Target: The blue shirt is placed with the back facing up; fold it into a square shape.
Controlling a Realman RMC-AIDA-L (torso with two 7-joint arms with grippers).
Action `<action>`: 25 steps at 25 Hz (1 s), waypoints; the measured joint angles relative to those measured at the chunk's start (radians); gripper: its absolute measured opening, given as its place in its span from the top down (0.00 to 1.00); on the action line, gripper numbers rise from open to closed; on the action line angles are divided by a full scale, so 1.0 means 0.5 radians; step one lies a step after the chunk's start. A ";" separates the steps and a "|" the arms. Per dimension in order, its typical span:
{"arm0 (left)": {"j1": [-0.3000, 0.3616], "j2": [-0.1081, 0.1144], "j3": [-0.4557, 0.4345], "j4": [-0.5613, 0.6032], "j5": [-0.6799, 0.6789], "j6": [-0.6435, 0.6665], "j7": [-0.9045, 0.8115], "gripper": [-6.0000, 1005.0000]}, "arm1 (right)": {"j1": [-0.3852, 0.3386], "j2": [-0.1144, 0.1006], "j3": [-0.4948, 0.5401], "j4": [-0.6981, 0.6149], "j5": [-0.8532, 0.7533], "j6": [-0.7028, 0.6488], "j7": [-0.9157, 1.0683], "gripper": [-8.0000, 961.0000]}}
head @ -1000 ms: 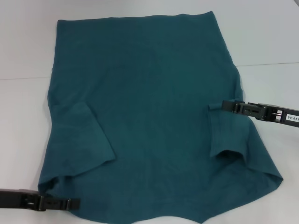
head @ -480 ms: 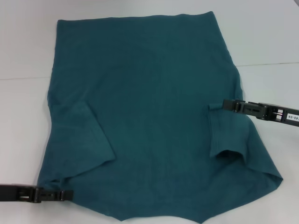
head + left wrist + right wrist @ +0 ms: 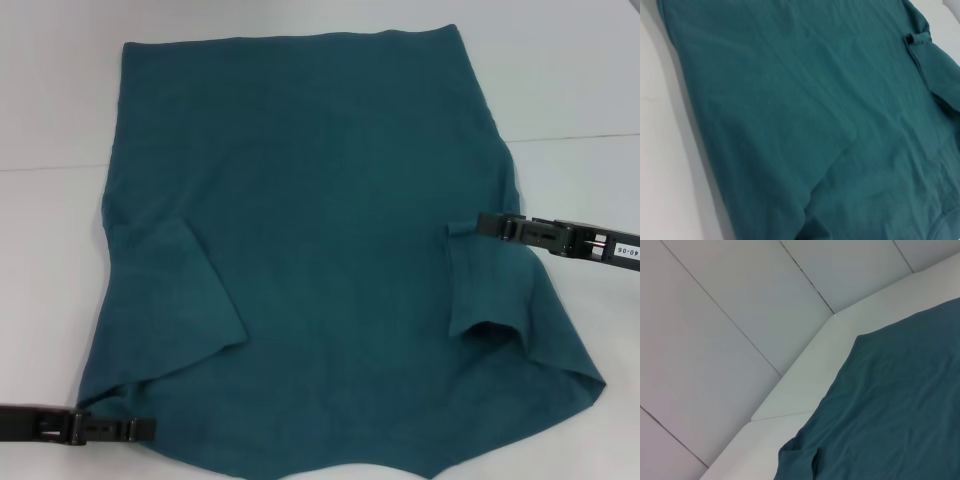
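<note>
The blue shirt (image 3: pixel 330 220) lies flat on the white table (image 3: pixel 50 250), plain side up, hem at the far end. Both short sleeves are folded inward over the body: the left sleeve (image 3: pixel 175 300) and the right sleeve (image 3: pixel 490 290). My left gripper (image 3: pixel 150 428) is low at the shirt's near left corner, just at the cloth edge. My right gripper (image 3: pixel 482 224) reaches in from the right, its tip well above a small raised nub of cloth (image 3: pixel 456 230) at the top of the right sleeve. That nub (image 3: pixel 915 38) also shows in the left wrist view.
Bare white table surrounds the shirt, with a seam line (image 3: pixel 580 137) running across on both sides. In the right wrist view the table edge (image 3: pixel 805 370) meets a light tiled floor (image 3: pixel 715 340), with the shirt's far corner (image 3: pixel 875 400) beside it.
My left gripper has drawn back a little to the left along the near edge of the shirt. The right gripper and the shirt have stayed where they were.
</note>
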 joint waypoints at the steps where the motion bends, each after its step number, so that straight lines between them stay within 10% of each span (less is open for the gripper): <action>1: 0.000 0.001 0.000 0.000 0.003 0.000 -0.006 0.11 | -0.001 0.000 0.000 0.000 0.000 0.000 0.000 0.06; 25: 0.003 0.021 -0.005 0.028 0.006 -0.036 -0.116 0.11 | -0.006 0.000 0.001 0.000 0.000 0.012 0.000 0.06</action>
